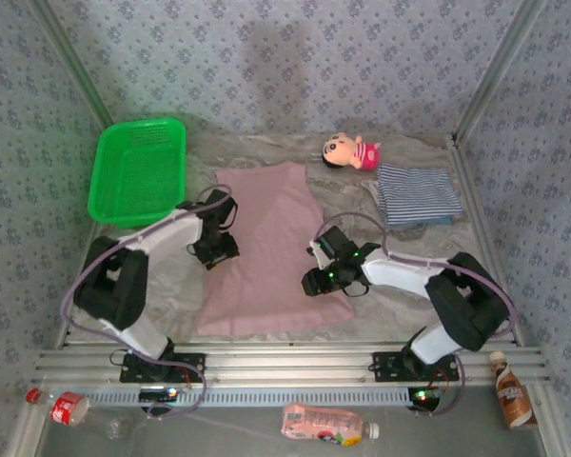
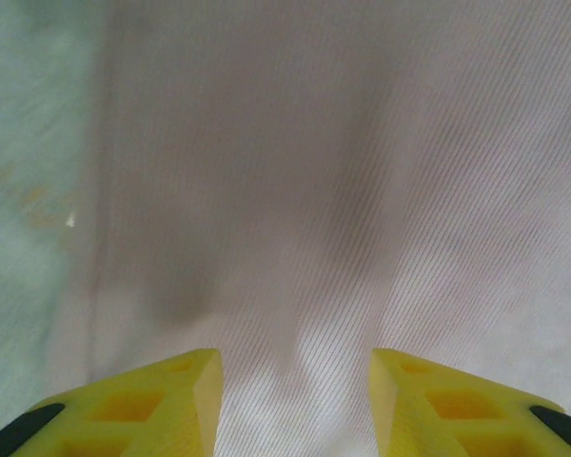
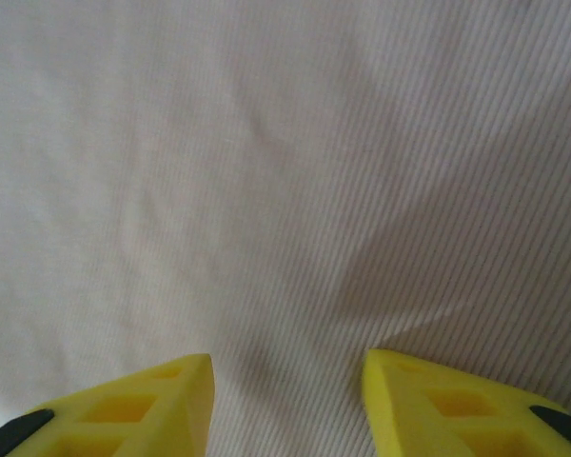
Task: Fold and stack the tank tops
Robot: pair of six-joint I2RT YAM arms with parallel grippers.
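Your mauve-pink tank top [image 1: 266, 252] lies flat mid-table, its long axis running near to far. The left gripper [image 1: 216, 249] sits over its left edge and the right gripper [image 1: 319, 278] over its right edge, slightly nearer, both with jaws apart and nothing between them. The folded striped tank top [image 1: 417, 193] lies far right by the doll [image 1: 350, 152], the green basket [image 1: 138, 171] far left, so I judge nothing blocks a fold.

Two tank tops are counted: one pink top [image 1: 266, 238] and one striped top [image 1: 417, 193]. One green basket [image 1: 138, 169], one doll [image 1: 350, 151], three bottles [image 1: 62, 407] [image 1: 328, 424] [image 1: 512, 388] and two arms [image 1: 124, 286] [image 1: 457, 295] are also counted.
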